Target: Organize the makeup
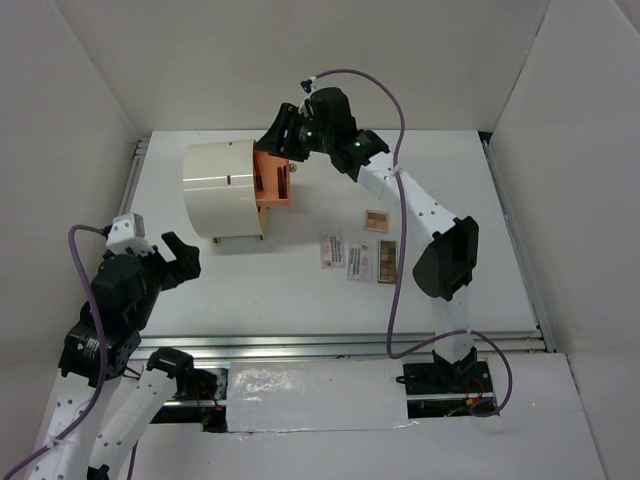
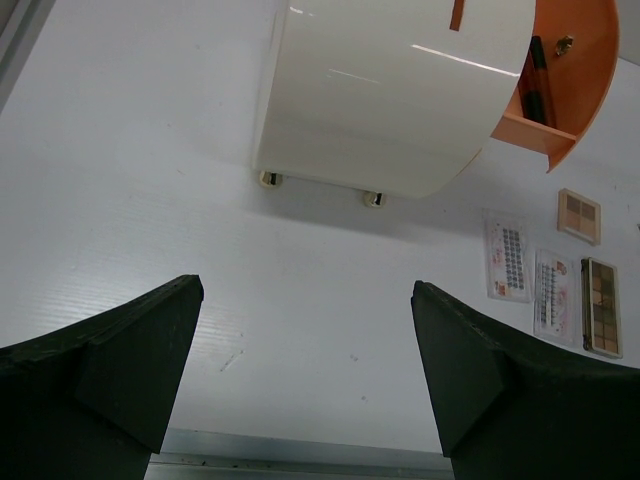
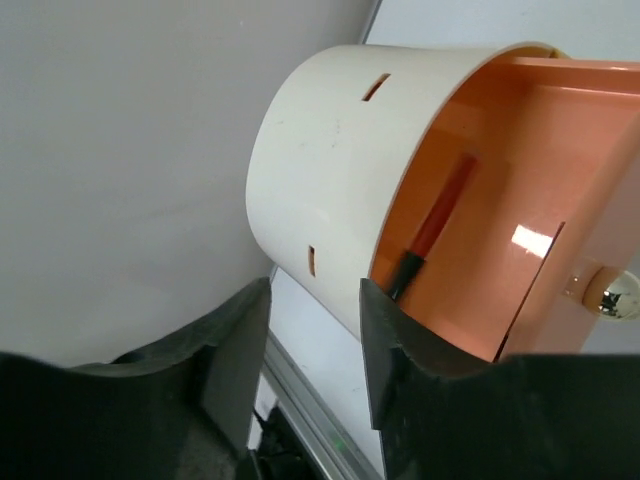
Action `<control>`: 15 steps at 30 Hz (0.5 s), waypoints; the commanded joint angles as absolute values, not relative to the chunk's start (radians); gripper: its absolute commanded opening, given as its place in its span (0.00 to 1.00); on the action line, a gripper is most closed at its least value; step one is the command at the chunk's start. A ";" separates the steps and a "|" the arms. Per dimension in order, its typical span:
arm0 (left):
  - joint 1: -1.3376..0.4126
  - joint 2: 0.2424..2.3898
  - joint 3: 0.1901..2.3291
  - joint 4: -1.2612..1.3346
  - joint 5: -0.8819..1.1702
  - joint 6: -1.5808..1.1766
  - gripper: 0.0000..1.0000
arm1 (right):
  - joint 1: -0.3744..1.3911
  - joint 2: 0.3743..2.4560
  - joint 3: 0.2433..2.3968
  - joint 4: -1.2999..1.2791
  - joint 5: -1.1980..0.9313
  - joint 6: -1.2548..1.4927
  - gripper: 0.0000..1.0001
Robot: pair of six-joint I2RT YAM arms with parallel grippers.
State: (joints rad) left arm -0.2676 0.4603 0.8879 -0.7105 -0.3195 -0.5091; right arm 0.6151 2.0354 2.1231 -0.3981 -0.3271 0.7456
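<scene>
Makeup lies in two places. Three sticks rest inside the orange drawer (image 3: 500,200), which stands pulled out of the cream box (image 1: 222,188). The other pieces sit out on the worktop (image 1: 300,310), well to the right of the box. They are a small square compact (image 1: 376,220), then nearer the arms two white-pink packets (image 1: 331,248) side by side, with a brown palette (image 1: 387,262) just beside the right-hand packet.

The right pincer (image 3: 315,310) hovers at the drawer's open side, close to the box wall. Its jaws are apart with nothing between them. The left pincer (image 2: 305,288) hangs over bare worktop near the box's front, also spread wide and empty.

I judge the task to be partway through. Three items are stowed, and the step in hand looks like the end of a drop-off into the drawer. Four pieces are left to collect.

The next move probably calls for the right arm to back clear of the drawer without nudging it. It would then swing over to the group on the worktop. Those pieces are flat and lie low, so the fingers would have to come down squarely across an edge to get under or around one. The compact stands apart from the others and looks the easiest pick.
</scene>
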 commanded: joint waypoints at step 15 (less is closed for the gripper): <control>-0.268 0.665 0.991 -0.810 -0.564 -0.684 0.99 | 0.538 1.908 1.818 -0.416 0.036 0.531 0.18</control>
